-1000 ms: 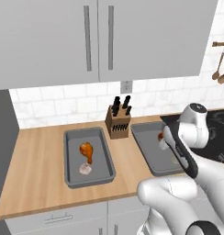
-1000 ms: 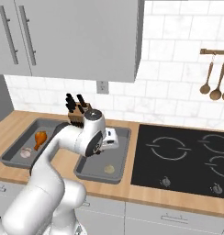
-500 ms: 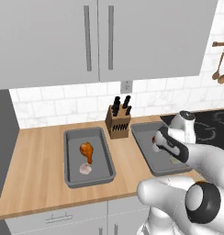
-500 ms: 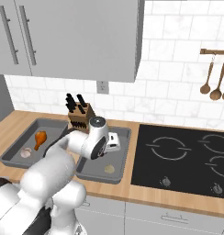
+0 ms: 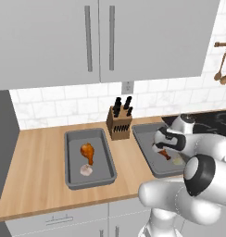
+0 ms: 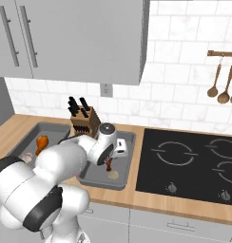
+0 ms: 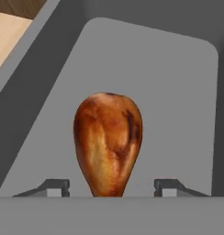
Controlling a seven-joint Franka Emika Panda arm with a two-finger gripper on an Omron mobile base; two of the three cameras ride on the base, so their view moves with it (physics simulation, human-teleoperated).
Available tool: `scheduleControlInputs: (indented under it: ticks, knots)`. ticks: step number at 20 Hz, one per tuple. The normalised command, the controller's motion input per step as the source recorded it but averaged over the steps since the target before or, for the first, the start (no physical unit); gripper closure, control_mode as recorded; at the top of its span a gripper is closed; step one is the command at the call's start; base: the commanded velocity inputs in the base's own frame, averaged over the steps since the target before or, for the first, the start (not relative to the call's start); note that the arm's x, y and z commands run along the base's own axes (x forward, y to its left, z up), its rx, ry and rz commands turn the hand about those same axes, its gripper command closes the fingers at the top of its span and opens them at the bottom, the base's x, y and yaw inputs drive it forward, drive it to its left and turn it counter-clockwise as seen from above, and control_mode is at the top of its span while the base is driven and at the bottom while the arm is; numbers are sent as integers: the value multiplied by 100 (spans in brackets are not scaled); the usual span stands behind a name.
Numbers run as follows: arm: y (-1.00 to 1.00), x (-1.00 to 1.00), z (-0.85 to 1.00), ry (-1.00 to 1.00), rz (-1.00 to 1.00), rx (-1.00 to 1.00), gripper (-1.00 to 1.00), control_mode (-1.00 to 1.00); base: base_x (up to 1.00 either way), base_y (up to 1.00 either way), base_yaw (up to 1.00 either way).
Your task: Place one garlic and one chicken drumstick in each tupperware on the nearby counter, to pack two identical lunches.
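**Second drumstick being let go over the right tray**

Left base view: two tupperware trays on the counter (image 5: 36, 176), a knife block (image 5: 120, 121) between them at the back. The left tupperware (image 5: 71, 159) already has its drumstick (image 5: 88, 152) and a pale garlic (image 5: 85, 170) just below it, so that lunch looks packed. The gripper (image 5: 162, 147) is low over the right tupperware (image 5: 145, 143), with the second drumstick (image 5: 165, 153) right at its tips. A second garlic (image 5: 178, 160) lies in that tray just beside it.

Right base view: same layout from the other side. The hand sits down inside the right tray, the drumstick lying on its side under it, near the garlic. The stovetop (image 6: 194, 161) is just beside the tray.

Hand view: brown, glossy, teardrop-shaped drumstick, fat end away from the camera, with grey tray floor behind it. The finger tips (image 7: 53, 187) stand apart on either side with visible gaps, so the claw is wide and not pinching it. Probably a release, low so the drumstick drops in without bouncing out.
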Motion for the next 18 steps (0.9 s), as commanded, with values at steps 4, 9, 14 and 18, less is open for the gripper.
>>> scheduleControlInputs:
  ticks: [4,9,14,18]
  knots:
    - [-1,-20,60,-16,0,1,-100,-100,0,0,0]
    - [3,-64,80,-18,0,0,-100,-100,0,0,0]
    - [4,-47,60,-16,0,-3,-100,-100,0,0,0]
    - [0,-34,36,-9,0,-2,-100,-100,0,0,0]
